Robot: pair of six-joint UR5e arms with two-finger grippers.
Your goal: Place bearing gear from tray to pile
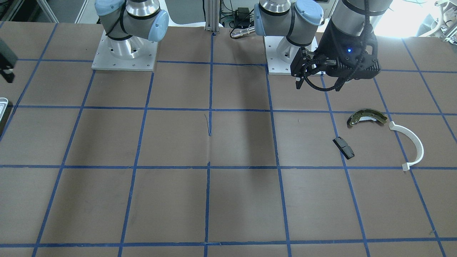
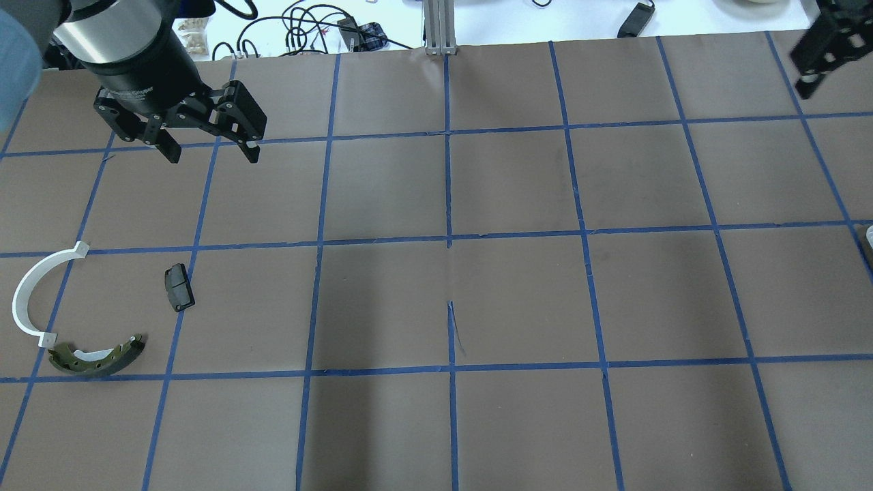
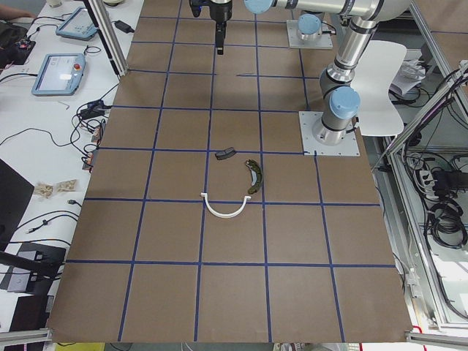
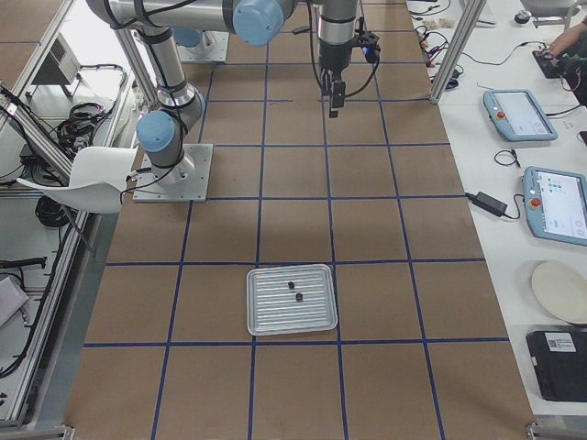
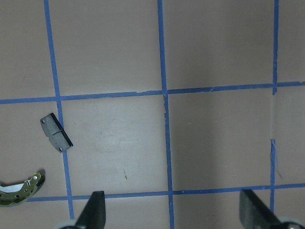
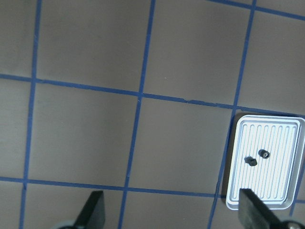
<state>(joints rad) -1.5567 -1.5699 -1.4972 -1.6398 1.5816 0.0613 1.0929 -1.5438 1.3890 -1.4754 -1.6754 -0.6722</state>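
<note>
Right gripper [image 6: 174, 215] hung high over the brown paper-covered table with its blue tape grid [image 6: 86, 129], jaws wide apart and holding nothing. Off to one side below it lay the silver ribbed metal tray [image 6: 281, 191], carrying two small dark parts just beside each other. The one with a pale centre was likely the bearing gear [image 6: 263, 153], the other a darker lump [image 6: 250, 161], though both were too small to name for sure.

A clean pick would call for centring over that one part, dropping straight down and closing narrowly, so the neighbour was not dragged along.

Well apart, at the table's other end, lay the pile: a small black rectangular pad [image 2: 179, 287], an olive-gold curved brake shoe [image 2: 95, 358] and a white plastic half-ring [image 2: 31, 293]. Above the table near them hovered the left gripper [image 2: 213, 151], likewise spread and empty, and it was too far off to crowd the drop.
</note>
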